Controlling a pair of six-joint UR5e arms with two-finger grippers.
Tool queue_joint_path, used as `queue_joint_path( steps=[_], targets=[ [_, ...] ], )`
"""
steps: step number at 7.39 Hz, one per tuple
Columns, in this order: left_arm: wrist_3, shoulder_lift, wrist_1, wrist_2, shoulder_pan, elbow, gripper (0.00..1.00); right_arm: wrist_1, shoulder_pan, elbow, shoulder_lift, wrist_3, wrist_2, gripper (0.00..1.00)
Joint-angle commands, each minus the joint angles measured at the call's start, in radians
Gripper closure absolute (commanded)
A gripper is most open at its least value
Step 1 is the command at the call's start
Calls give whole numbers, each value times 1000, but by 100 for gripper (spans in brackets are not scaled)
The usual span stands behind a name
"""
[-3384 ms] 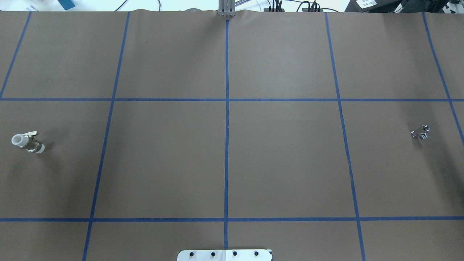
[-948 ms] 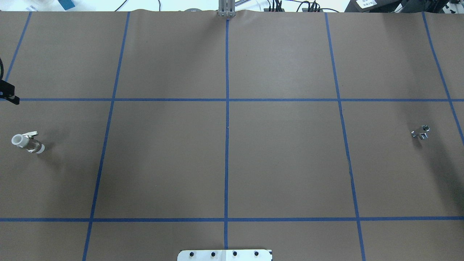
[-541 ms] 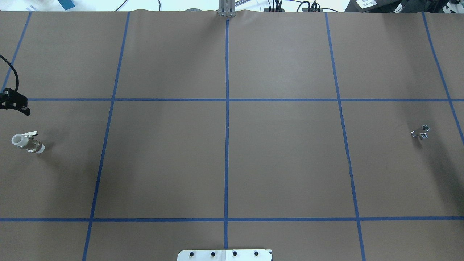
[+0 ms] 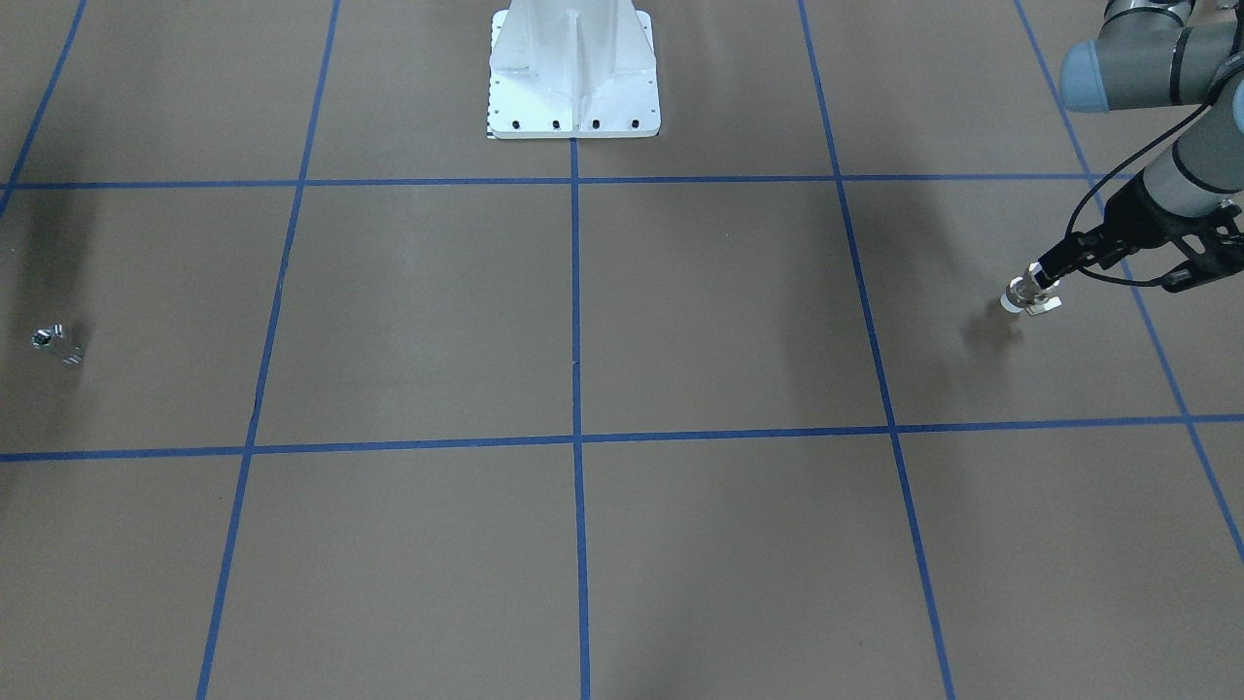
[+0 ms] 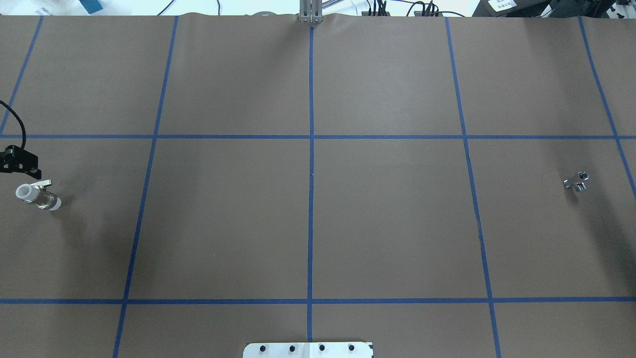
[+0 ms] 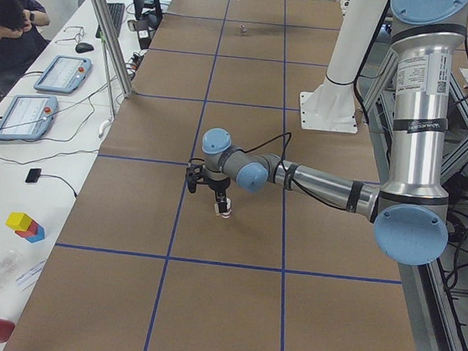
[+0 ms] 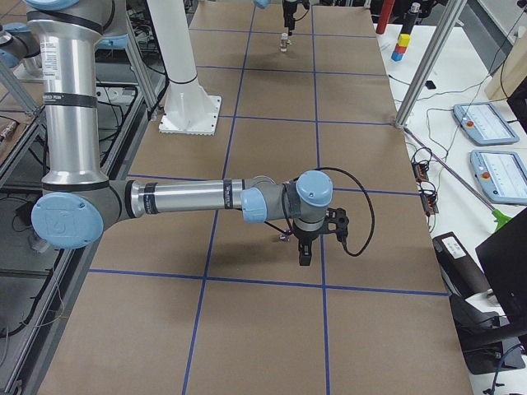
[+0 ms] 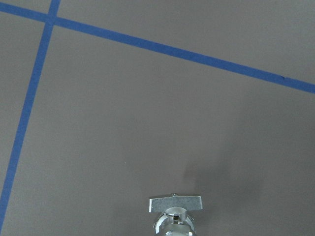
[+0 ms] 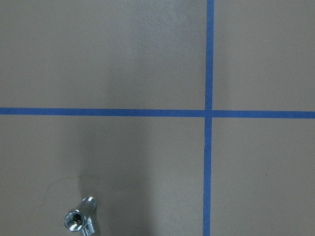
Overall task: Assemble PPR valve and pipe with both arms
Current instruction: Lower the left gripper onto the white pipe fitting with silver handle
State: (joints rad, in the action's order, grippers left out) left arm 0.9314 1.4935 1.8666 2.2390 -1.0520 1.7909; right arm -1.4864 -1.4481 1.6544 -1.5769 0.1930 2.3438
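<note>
The PPR valve (image 5: 37,195) lies at the table's far left, white ends, metal middle, flat lever tab; it also shows in the front view (image 4: 1025,295), the left side view (image 6: 224,209) and at the bottom of the left wrist view (image 8: 175,216). My left gripper (image 4: 1108,280) hovers just above and behind it, open and empty; one finger (image 5: 25,164) shows at the overhead view's left edge. The chrome pipe (image 5: 576,181) lies at the far right and shows in the right wrist view (image 9: 80,221). My right gripper (image 7: 319,240) is close beside the pipe (image 7: 284,237); I cannot tell if it is open or shut.
The white base pedestal (image 4: 573,78) stands at the robot's side, in the middle. Blue tape lines grid the brown table (image 5: 308,219). A side bench with tablets (image 6: 60,73), coloured blocks (image 6: 24,225) and an operator (image 6: 8,15) runs along the far edge.
My left gripper has come into the overhead view from the left edge and moved toward the valve, now right by its lever tab. Valve and pipe have not moved.
</note>
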Motion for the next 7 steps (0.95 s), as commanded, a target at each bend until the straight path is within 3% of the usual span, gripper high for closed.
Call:
queue_joint_path(
  steps=[1, 7],
  targets=[
    [21, -1, 3, -18, 46, -4, 0, 0, 0, -7, 0, -1, -1, 0],
    [14, 22, 34, -18, 46, -68, 0, 2, 0, -8, 2, -1, -1, 0]
  ],
)
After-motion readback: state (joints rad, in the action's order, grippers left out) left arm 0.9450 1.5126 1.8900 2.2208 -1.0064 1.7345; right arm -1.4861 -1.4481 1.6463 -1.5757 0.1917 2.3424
